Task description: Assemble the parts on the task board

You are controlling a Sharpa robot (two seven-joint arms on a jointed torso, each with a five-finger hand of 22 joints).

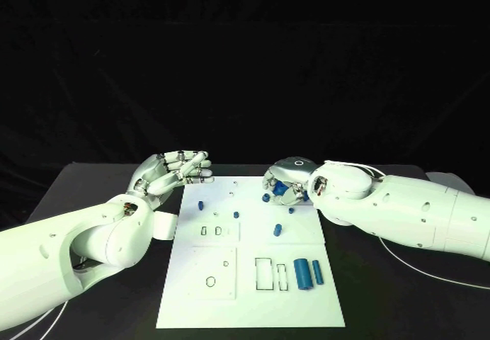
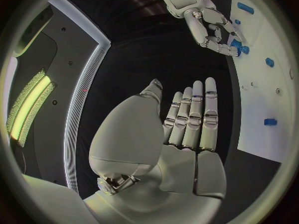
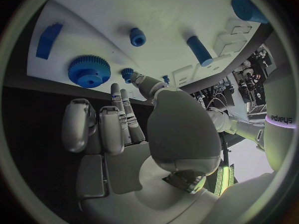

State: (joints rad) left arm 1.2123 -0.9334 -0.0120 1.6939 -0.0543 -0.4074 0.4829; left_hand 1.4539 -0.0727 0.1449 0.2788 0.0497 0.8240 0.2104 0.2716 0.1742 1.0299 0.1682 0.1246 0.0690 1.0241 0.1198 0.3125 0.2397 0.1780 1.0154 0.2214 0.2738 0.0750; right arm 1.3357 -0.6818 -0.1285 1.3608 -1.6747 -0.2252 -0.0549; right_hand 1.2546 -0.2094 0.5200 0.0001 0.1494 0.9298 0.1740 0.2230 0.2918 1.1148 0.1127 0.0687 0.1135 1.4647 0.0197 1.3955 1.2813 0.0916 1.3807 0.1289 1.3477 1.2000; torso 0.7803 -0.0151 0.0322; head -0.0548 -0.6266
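Left hand [image 1: 175,172]: at board's ten o'clock, fingers extended together, empty.
Task board [image 1: 245,297]: table centre.
Blue gear [image 3: 89,71]: one o'clock corner; likely light, rigid; grip by toothed rim.
Right hand [image 1: 287,183]: over gear, fingers apart, empty.

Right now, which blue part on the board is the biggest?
The thick blue cylinder lying at the board's near right, left of a slimmer blue cylinder. Both are far from the right hand; the other blue parts in the head view are small pegs and the gear under that hand.
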